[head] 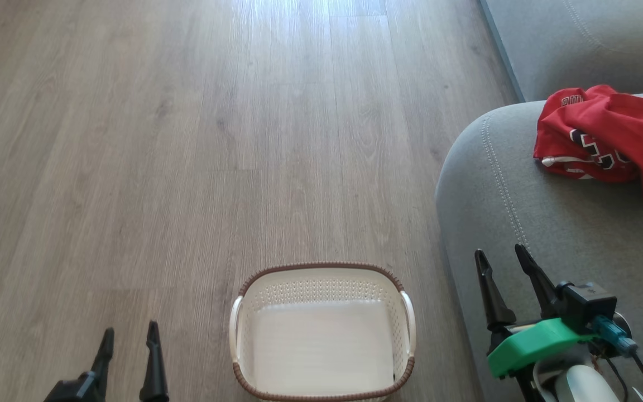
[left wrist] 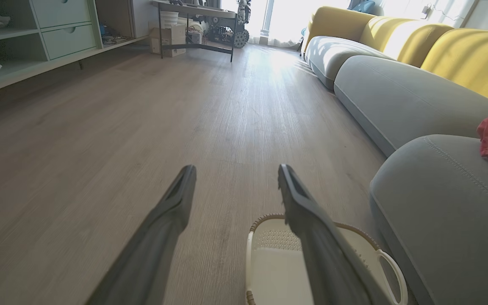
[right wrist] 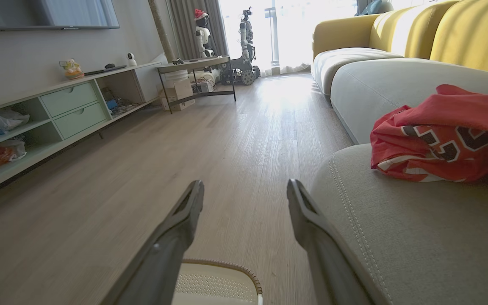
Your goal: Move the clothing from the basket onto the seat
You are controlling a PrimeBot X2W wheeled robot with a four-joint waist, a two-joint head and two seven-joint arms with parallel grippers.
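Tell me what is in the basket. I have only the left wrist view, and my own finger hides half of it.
Observer: Nothing. The head view shows the whole bottom of the basket, and it is bare.
Operator: Report the right gripper.
Observer: The right gripper is open and holds nothing. In the head view it shows against the front cushion of the seat.
Operator: Describe the clothing. I see just a red corner.
Observer: The clothing lies crumpled on top of the seat cushion, apart from the right gripper, with black-and-white lettering facing out.
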